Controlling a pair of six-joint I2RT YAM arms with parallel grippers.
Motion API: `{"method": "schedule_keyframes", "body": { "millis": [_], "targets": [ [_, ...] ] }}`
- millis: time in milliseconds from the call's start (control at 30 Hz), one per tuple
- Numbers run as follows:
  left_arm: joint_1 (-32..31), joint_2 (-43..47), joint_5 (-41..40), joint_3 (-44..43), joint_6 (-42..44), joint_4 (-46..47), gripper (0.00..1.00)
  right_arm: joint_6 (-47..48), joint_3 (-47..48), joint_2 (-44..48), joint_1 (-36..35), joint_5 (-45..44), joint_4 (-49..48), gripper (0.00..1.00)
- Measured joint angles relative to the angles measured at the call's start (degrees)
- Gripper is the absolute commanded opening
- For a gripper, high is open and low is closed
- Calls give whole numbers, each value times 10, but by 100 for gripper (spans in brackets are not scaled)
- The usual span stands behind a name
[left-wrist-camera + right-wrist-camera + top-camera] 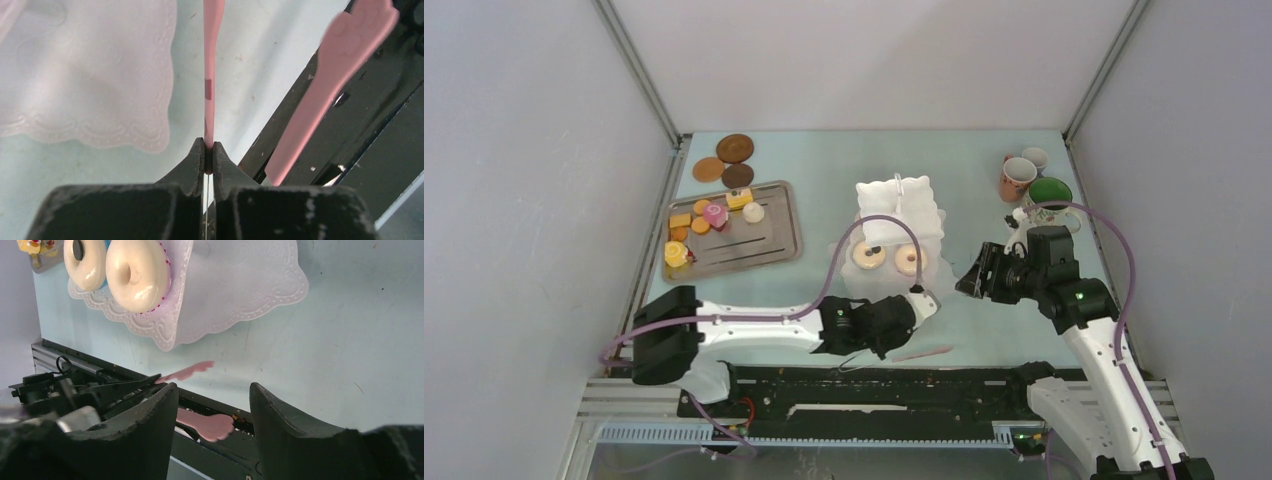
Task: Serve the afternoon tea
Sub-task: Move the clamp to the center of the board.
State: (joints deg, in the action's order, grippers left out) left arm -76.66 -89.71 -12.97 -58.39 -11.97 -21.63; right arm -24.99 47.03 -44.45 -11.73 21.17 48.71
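Now | left end effector (209, 157) clamped on pink tongs (212, 60) | right end effector (212, 390) apart, empty

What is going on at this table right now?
The left gripper is shut on one arm of the pink tongs, near the front edge of the table. The right gripper hangs open and empty beside the white stand, whose middle tier holds two donuts. The other cakes sit on the grey tray; the mugs stand at the far right.
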Motion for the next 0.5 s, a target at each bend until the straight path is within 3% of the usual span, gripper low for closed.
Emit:
{"method": "schedule_keyframes", "body": {
  "millis": [233, 500],
  "targets": [
    [20, 103, -28, 96, -45, -8, 0, 1, 0, 0, 2, -4, 0, 58],
    [168, 245, -36, 237, -137, -21, 0, 2, 0, -2, 5, -5, -5, 58]
  ]
}}
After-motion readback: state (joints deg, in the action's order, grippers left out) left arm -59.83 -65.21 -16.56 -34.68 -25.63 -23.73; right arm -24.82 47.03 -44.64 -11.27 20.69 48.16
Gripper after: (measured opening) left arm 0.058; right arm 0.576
